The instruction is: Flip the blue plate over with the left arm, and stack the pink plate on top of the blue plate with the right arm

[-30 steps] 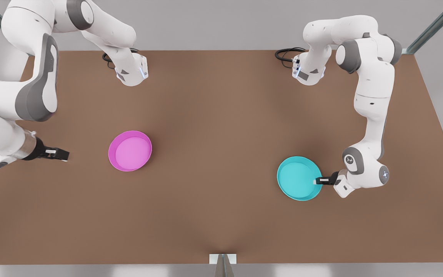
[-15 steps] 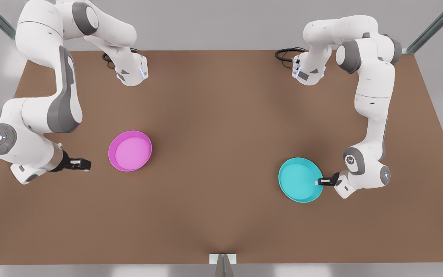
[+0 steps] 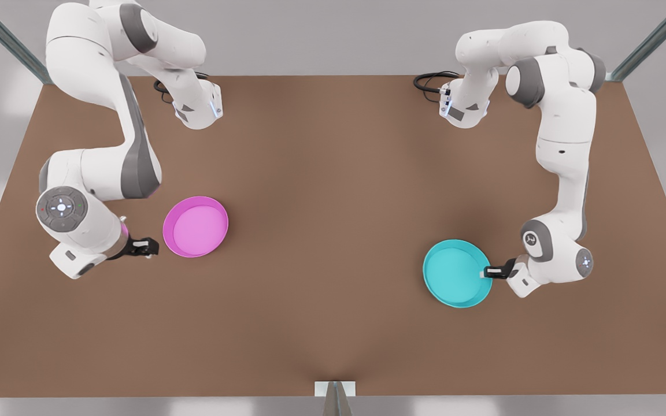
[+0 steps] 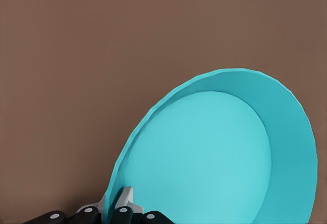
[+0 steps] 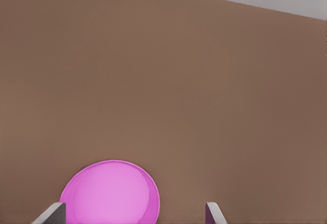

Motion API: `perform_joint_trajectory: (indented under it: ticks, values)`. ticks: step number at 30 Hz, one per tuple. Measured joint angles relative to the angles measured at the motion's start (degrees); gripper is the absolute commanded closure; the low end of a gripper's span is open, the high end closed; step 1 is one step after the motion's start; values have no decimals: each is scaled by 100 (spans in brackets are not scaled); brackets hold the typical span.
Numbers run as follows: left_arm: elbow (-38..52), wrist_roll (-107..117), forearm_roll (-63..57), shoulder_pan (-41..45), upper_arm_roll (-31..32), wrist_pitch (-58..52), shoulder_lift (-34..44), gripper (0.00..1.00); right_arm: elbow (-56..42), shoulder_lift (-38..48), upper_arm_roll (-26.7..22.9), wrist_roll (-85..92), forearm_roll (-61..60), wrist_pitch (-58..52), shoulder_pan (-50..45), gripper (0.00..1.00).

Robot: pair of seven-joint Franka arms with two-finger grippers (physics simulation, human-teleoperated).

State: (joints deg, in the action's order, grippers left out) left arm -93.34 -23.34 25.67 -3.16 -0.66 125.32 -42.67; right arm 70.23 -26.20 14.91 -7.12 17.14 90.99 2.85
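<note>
A: Why is the blue plate (image 3: 454, 273) held at its edge?

B: The left gripper (image 3: 488, 272) is clamped on the rim, one finger inside the wall and one outside. Judged from the task, a rim hold leaves the dish free to be turned over about the wrist. The plate extends away from the fingertips, toward the middle of the table (image 3: 333, 323).

A: And the right gripper (image 3: 149, 247)?

B: Its fingers are spread apart and hold nothing. The pink plate (image 3: 195, 226) lies just ahead of the fingertips, not touching them, flat with its open side up. The spread looks set to take that rim.

A: What does the left wrist view add?

B: It shows the blue plate (image 4: 225, 157) tilted, hollow side facing the camera, with the rim running between the fingers (image 4: 125, 199). The front view shows neither clearly.

A: The right wrist view?

B: The pink plate (image 5: 110, 193) sits between the two fingertips (image 5: 51, 215), slightly toward one of them. The front view alone places both arms and plates, which are well apart.
</note>
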Motion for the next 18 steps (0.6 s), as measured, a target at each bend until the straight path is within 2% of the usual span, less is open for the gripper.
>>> perform_joint_trajectory:
  ticks: [5,9,13,18]
  values:
    - [0,59,-508,27,-31,-142,291,75,-18,9,-6,9,17,-3,24,0]
    - [448,85,-1654,139,-21,-769,445,75,-18,-8,-6,-8,-8,31,-4,0]
    - [1402,1172,-3234,913,-73,-2091,445,75,17,-8,-6,35,-53,-9,-14,0]
    - [1737,2141,-5084,2080,-79,-2284,445,75,62,0,-6,36,-53,-148,-54,0]
